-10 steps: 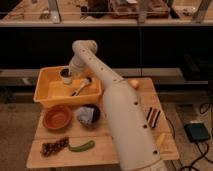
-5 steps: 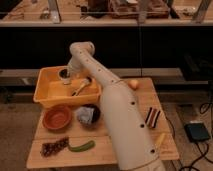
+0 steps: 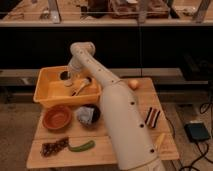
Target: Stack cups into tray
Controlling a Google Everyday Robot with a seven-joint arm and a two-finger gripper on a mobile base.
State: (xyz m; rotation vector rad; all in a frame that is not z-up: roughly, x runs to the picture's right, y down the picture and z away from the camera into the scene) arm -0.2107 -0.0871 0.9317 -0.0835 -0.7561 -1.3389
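Note:
The yellow-orange tray (image 3: 46, 95) stands at the back left of the wooden table. A white cup with a dark inside sits inside it near the far wall. Its white outside shows just in front, partly hidden by the arm. My gripper (image 3: 71, 76) reaches down into the tray, right beside the white cup. Whether it touches the cup is hidden.
A light utensil (image 3: 81, 86) lies in the tray. In front stand an orange-brown bowl (image 3: 57, 117) and a dark bowl with grey cloth (image 3: 87, 115). A green pepper (image 3: 81, 146), a dark snack pile (image 3: 54, 147), an orange fruit (image 3: 133, 84) and a striped packet (image 3: 152, 116) lie on the table.
The arm's upper joint swung slightly left and down, and the wrist settled lower into the tray beside the white cup. The other objects have not moved.

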